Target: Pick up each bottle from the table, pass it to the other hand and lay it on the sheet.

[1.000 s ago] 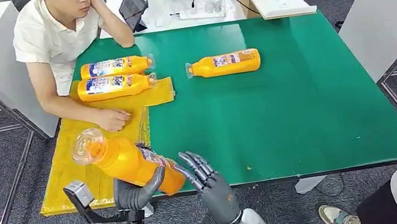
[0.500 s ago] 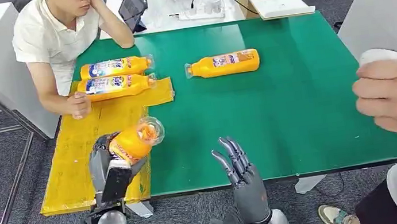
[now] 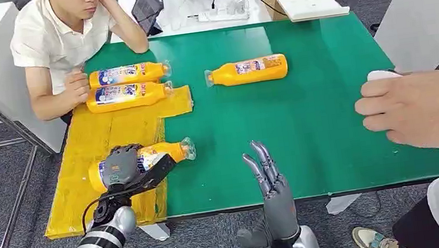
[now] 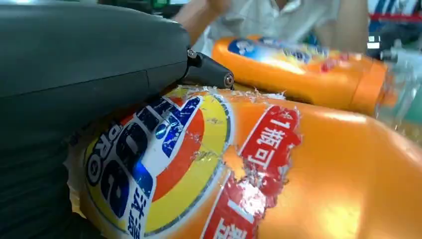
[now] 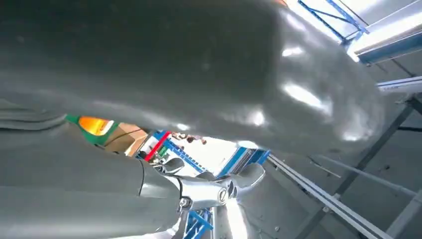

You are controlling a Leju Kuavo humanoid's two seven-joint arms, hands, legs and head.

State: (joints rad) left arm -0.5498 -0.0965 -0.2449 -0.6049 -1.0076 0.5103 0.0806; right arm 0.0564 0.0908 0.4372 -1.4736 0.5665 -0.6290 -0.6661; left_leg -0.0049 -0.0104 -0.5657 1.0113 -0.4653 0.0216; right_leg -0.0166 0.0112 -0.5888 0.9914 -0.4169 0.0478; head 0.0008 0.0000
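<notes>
The robot's left hand (image 3: 121, 167) was wrapped around an orange plastic bottle with a bright label (image 3: 145, 159). The bottle lay on its side on the yellow sheet (image 3: 79, 194), at the near part of it, with its clear cap end poking out over the green bench top (image 3: 331, 115). In the left wrist view the torn label (image 4: 199, 169) was right up close under the grey hand.

The right hand (image 3: 269, 178) was up at the near edge of the bench, with its fingers straight and apart and nothing in it.

Two more orange bottles (image 3: 126, 94) lay side by side at the far end of the sheet, touching each other. One more orange bottle (image 3: 248, 69) lay alone on the green top, well apart from the sheet.

A person in a white shirt (image 3: 59, 42) sat at the far left corner, one hand (image 3: 76, 88) near the two bottles. Another person's hand (image 3: 423, 110) reached in from the right, holding something white (image 3: 382, 75).
</notes>
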